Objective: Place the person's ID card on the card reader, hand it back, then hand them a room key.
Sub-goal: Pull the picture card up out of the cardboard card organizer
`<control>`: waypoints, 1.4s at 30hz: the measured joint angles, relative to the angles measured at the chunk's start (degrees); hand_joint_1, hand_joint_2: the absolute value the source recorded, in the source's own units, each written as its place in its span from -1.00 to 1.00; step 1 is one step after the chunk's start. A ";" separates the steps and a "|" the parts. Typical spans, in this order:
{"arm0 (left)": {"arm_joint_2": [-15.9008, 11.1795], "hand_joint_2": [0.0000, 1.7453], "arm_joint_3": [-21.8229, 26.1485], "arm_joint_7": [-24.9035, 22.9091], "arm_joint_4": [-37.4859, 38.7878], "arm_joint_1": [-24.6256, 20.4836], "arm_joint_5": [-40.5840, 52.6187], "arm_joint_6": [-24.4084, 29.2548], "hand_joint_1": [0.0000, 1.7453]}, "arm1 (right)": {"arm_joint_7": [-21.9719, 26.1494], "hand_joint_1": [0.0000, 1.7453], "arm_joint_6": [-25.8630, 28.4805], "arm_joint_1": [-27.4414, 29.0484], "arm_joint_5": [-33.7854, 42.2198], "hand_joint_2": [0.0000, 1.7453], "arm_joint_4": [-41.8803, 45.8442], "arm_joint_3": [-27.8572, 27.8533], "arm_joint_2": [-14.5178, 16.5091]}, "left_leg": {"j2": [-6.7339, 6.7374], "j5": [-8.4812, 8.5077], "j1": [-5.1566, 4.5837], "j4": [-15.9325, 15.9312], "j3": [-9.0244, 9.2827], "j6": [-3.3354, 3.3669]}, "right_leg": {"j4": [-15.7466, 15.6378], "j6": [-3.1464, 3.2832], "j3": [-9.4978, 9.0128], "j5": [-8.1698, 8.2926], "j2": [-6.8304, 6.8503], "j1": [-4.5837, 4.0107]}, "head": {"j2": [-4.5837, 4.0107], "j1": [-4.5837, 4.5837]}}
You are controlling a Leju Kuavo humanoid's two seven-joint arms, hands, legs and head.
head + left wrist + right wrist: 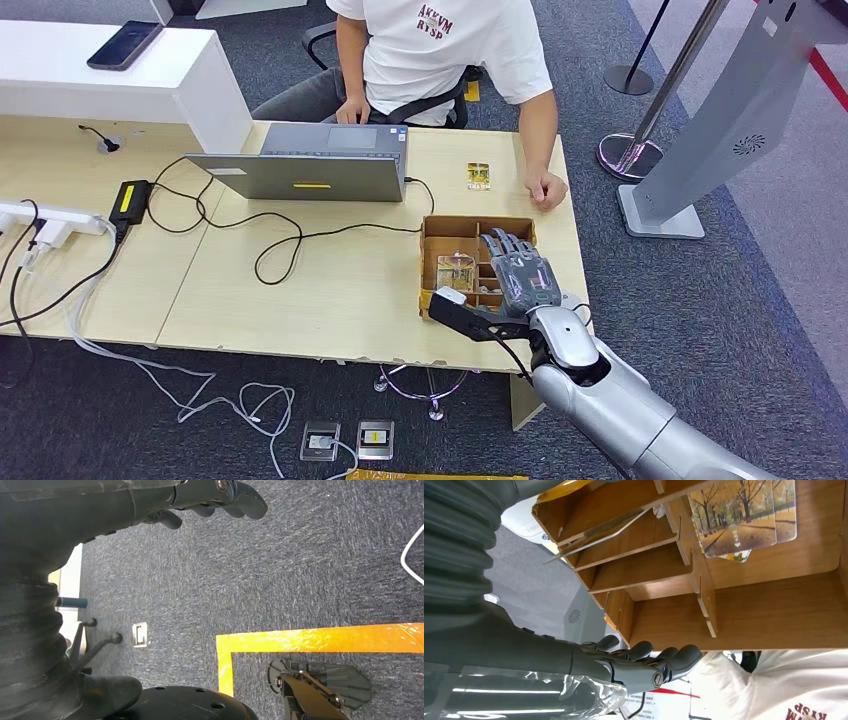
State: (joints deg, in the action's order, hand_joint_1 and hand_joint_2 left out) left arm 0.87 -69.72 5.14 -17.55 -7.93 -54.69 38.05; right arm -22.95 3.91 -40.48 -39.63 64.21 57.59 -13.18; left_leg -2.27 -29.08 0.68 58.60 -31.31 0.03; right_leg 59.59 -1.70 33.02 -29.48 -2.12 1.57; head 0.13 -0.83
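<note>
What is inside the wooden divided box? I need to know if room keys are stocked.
The wooden box holds cards printed with an autumn tree scene in one larger compartment. The right hand hovers over its narrower compartments, which look mostly empty.

Silver arm point(640, 415) with rounded joint shells; dark grey right robot hand point(522, 272), ribbed wrist cover point(454, 535), black cable.
</note>
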 joint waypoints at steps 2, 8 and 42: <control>0.00 1.00 0.01 0.00 0.00 0.00 -0.01 0.00 -1.00 | 0.00 -1.00 0.00 0.00 0.00 1.00 -0.02 0.02 0.01 | 0.00 0.00 0.00 0.00 0.00 0.00 | 0.00 0.00 0.00 0.00 0.00 0.00 | -0.01 0.01; -0.01 1.00 0.41 0.49 0.00 0.10 -1.52 0.06 -1.00 | 0.38 -1.00 0.50 -0.49 0.90 1.00 -1.31 1.54 0.25 | -0.01 0.00 0.00 0.00 0.00 0.00 | 0.00 0.00 0.00 0.00 0.00 0.00 | -0.01 0.02; -0.10 1.00 0.52 2.95 0.00 0.54 -4.68 0.19 -1.00 | -5.69 -1.00 -0.37 4.72 -2.25 1.00 15.10 2.39 -6.25 | 0.08 0.00 -0.01 0.01 0.08 0.00 | -0.01 0.00 0.00 0.01 -0.05 0.00 | -0.02 0.02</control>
State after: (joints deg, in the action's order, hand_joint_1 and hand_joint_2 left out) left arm 0.77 -69.20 8.09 -17.55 -7.39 -59.37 38.24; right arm -28.64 3.54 -35.76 -41.87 79.32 59.99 -19.42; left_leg -2.19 -29.08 0.67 58.60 -31.23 0.02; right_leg 59.58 -1.70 33.02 -29.47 -2.17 1.58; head 0.11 -0.81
